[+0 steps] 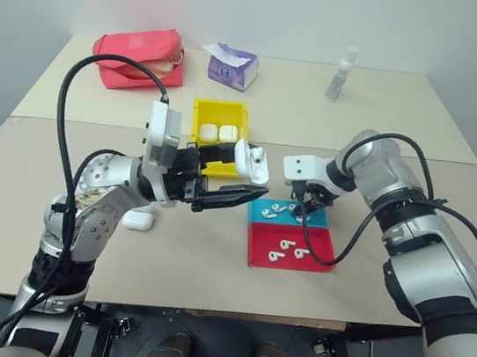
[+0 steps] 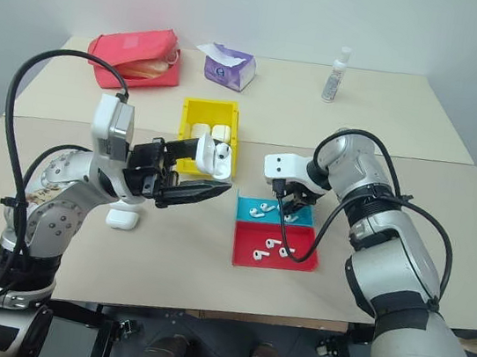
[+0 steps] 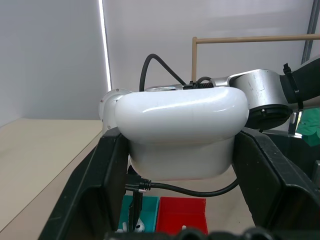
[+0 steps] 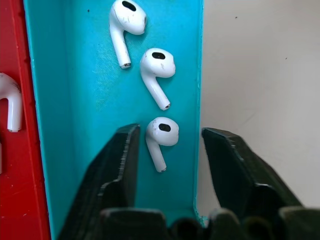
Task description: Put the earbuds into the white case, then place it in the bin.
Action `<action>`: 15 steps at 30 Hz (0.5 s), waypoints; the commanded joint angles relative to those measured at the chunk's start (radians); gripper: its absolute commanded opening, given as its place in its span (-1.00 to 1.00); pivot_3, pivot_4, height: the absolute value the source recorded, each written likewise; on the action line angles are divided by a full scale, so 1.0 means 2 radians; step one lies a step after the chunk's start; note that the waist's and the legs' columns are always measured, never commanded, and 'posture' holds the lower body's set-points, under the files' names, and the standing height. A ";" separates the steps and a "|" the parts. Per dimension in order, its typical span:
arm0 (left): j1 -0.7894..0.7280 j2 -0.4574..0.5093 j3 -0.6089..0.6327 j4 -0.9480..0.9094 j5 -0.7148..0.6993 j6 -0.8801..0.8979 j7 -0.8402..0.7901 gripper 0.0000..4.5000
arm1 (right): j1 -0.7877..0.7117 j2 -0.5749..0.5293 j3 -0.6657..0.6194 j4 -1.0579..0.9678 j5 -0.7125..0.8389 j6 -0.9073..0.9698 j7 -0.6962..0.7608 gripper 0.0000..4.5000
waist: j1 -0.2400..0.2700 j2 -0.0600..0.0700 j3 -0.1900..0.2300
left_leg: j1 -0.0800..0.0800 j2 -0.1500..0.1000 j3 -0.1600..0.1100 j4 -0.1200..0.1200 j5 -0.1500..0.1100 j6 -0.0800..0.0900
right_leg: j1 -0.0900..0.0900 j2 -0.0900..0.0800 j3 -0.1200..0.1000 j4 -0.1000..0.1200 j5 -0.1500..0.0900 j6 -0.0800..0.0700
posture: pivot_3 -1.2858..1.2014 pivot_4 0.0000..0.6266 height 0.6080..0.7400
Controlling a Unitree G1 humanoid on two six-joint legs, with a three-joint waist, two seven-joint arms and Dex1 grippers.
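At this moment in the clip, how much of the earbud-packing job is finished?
Done: two closed cases already sit in the yellow bin. In hand: the left gripper holds a white case with its lid open, while the right gripper is open around one earbud in the blue tray. Left: grasping it, loading this case, and binning it. Another case waits on the table.

The white case (image 3: 182, 134) clamped in the left gripper (image 1: 234, 197) appears above the blue tray (image 3: 142, 212) and red tray (image 3: 182, 215) in the left wrist view, where the lower edge cuts both. In the right wrist view an earbud (image 4: 11, 102) in the red tray (image 4: 17, 150) is cut by the side edge. The bottle (image 1: 341, 73) near the table's far edge is too small to read its label.
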 commanded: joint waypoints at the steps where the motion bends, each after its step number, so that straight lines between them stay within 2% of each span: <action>1: -0.002 0.003 0.009 -0.014 -0.008 -0.003 0.003 0.26 | 0.001 -0.002 -0.013 -0.001 0.000 -0.006 0.003 -0.49 | 0.000 0.000 0.000 | 0.000 0.000 0.000 0.000 0.000 0.000 | 0.000 0.000 0.000 0.000 0.000 0.000 | 0.03 -0.52 1.00; 3: 0.000 0.004 0.009 -0.016 -0.008 -0.003 0.004 0.26 | 0.004 -0.001 -0.012 -0.002 -0.001 -0.006 0.002 -0.72 | 0.000 0.000 0.000 | 0.000 0.000 0.000 0.000 0.000 0.000 | 0.000 0.000 0.000 0.000 0.000 0.000 | 0.03 -0.52 1.00; 15: -0.004 0.007 0.009 -0.014 -0.010 -0.004 0.003 0.26 | 0.008 -0.010 -0.036 -0.018 0.010 0.015 0.008 -0.72 | 0.000 0.000 0.000 | 0.000 0.000 0.000 0.000 0.000 0.000 | 0.000 0.000 0.000 0.000 0.000 0.000 | 0.03 -0.52 1.00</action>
